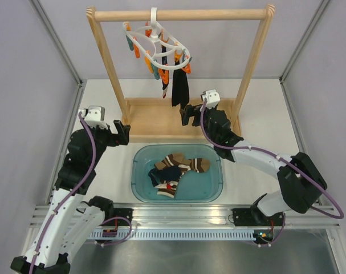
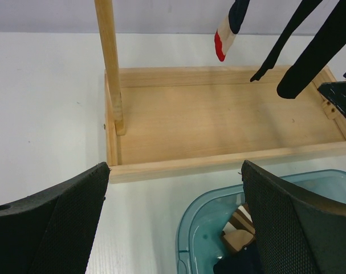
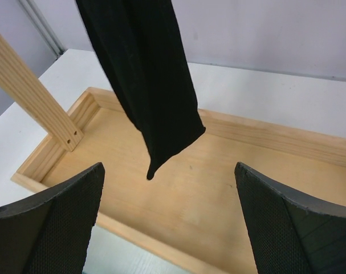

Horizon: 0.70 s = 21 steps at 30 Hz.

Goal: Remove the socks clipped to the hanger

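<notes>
Hanging straight down, long axis vertical, dark socks (image 1: pixel 179 88) from the hanger (image 1: pixel 154 35); left fingers (image 2: pixel 47 228) and right fingers (image 3: pixel 41 222) spread, empty.

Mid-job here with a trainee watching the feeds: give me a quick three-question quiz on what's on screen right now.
1. Fill in: the left gripper and the right gripper both stand ____.
2. True or false: every sock already lies in the teal bin.
3. Which is closer to the dark sock hanging from the hanger? A) left gripper B) right gripper C) both equally far

Key: 1 open. 2 false, dark socks hang clipped above the wooden tray. 3 B, the sock dangles just ahead of its fingers in the right wrist view.
</notes>
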Tool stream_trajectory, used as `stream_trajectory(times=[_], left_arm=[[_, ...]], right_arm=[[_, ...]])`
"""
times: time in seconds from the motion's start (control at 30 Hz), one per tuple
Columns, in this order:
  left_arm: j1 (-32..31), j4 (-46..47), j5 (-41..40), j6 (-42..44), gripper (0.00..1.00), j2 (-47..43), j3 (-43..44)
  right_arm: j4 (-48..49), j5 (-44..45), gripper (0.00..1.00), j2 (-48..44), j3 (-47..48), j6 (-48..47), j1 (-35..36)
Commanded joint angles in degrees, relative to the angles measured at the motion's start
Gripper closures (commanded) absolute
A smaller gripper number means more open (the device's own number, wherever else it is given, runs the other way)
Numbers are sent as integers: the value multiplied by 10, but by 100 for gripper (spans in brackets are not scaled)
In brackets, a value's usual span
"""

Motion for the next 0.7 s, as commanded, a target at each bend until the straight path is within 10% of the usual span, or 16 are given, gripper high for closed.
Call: stream_trajectory(times=[0.0, 0.43, 0.67], left_arm=[[-2, 8, 5, 3, 0, 3, 3], [-2, 8, 4, 4, 0, 13, 3], [-2, 8, 3, 5, 0, 12, 3]], right_arm=[[57, -38, 2, 30, 40, -3, -13], [74, -65, 9, 142, 115, -8, -19], [81, -77, 46, 160, 127, -39, -18]])
